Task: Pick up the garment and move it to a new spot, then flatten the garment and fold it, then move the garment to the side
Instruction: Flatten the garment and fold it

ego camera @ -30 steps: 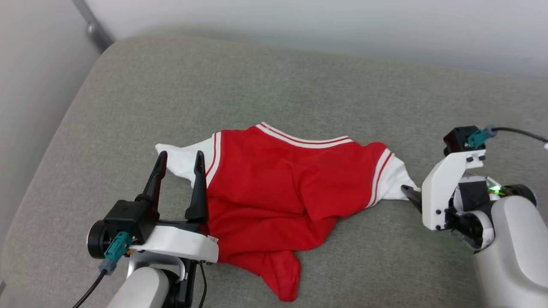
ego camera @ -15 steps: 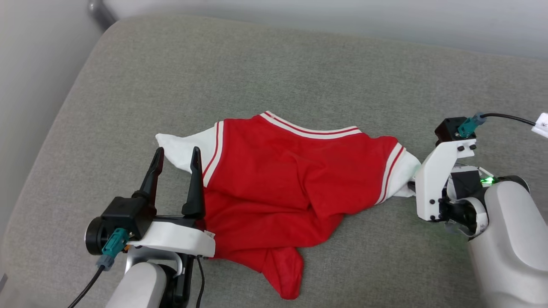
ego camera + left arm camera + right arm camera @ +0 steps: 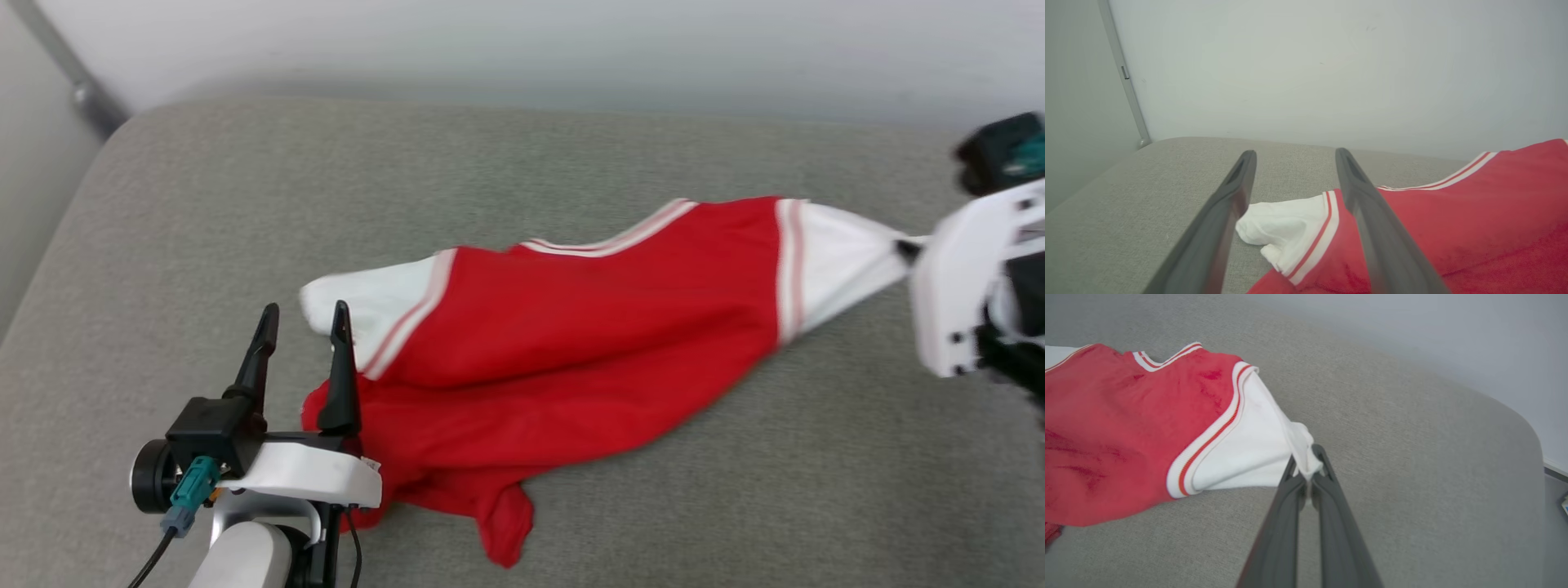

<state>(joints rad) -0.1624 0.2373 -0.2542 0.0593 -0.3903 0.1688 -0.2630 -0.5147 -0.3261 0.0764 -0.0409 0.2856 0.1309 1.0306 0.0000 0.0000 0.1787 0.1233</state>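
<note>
The garment (image 3: 571, 327) is a red shirt with white sleeves and striped trim, lying stretched across the grey cushion. My right gripper (image 3: 1308, 465) is shut on the tip of its white right-hand sleeve (image 3: 841, 253), lifted and pulled taut toward the right edge of the head view. My left gripper (image 3: 302, 322) stands open just beside the other white sleeve (image 3: 367, 298), its fingers level and pointing forward. In the left wrist view that sleeve (image 3: 1286, 224) lies between and beyond the two fingers, with nothing held. The shirt's print is hidden.
The grey cushion (image 3: 490, 163) spreads wide around the shirt, with its rounded edge at the left and back. A pale wall (image 3: 1331, 61) rises behind it, and a metal rail (image 3: 73, 82) runs along the back left corner.
My right gripper has shut on the right sleeve tip and pulled it up and to the right, stretching the shirt. The left gripper stays open beside the left sleeve. The head camera has shifted.
</note>
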